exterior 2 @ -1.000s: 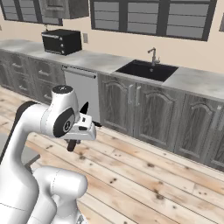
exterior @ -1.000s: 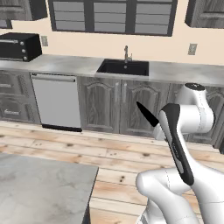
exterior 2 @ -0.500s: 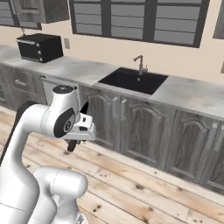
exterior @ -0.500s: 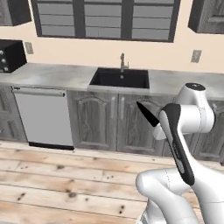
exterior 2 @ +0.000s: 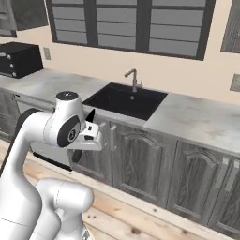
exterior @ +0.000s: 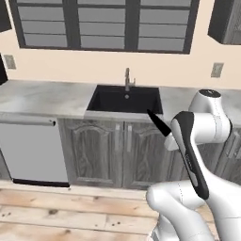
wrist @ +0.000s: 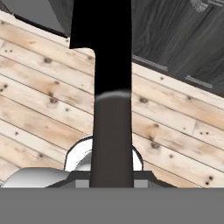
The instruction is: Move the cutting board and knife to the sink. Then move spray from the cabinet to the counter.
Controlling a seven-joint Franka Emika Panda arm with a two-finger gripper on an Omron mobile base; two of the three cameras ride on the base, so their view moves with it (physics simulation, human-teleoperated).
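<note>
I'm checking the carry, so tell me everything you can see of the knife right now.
The knife is all black and slim, with a pointed blade and a straight handle. The gripper is shut on its handle, so it is held in the air in front of the sink, blade pointing up and away from the arm. It touches nothing else.

Running off the hand view's top edge: the knife (wrist: 109,65), tip unseen. Showing the tool's (wrist: 112,175) fingertips on both sides of the knife handle. Showing merely the blade beside the arm (exterior: 157,123) from the left base. Cutting off the microwave (exterior 2: 16,58) at the left border.
</note>
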